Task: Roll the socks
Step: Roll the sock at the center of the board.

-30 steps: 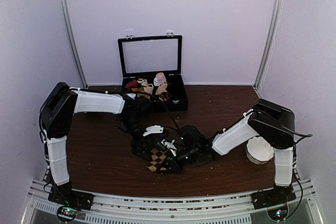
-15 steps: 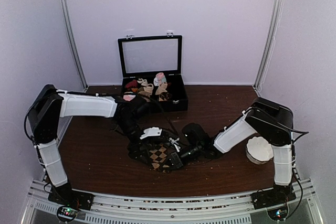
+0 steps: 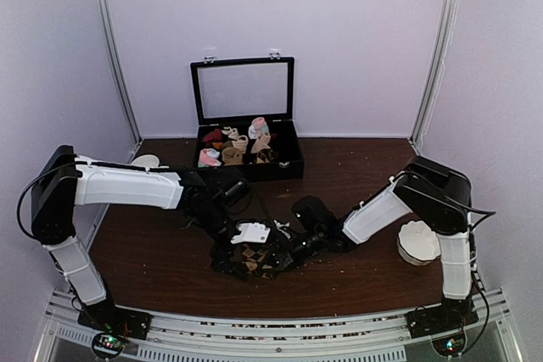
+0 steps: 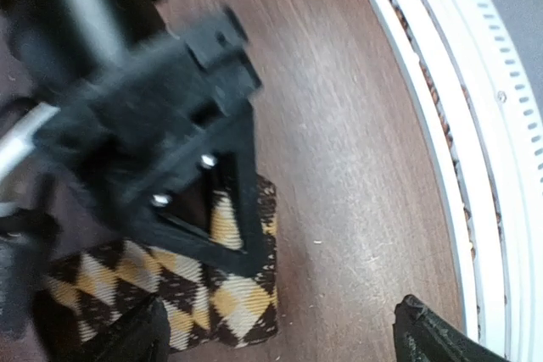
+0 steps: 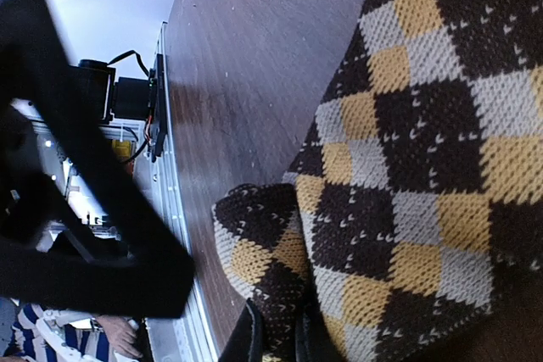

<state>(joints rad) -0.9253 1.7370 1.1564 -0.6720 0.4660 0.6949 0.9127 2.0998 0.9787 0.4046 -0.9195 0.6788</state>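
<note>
The right tool — jaws nearly closed — pinches an edge of the socks. The left tool, jaws wide and gripping nothing, hangs just over the same argyle bundle, which lies bunched on the brown surface near its front rail.

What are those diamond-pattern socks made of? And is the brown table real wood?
The dark brown socks with tan diamonds look like soft knitted yarn; tiny stitch loops show. The dark brown table looks like smooth wood or a wood-look coating; faint grain shows, but I can't tell which.
</note>
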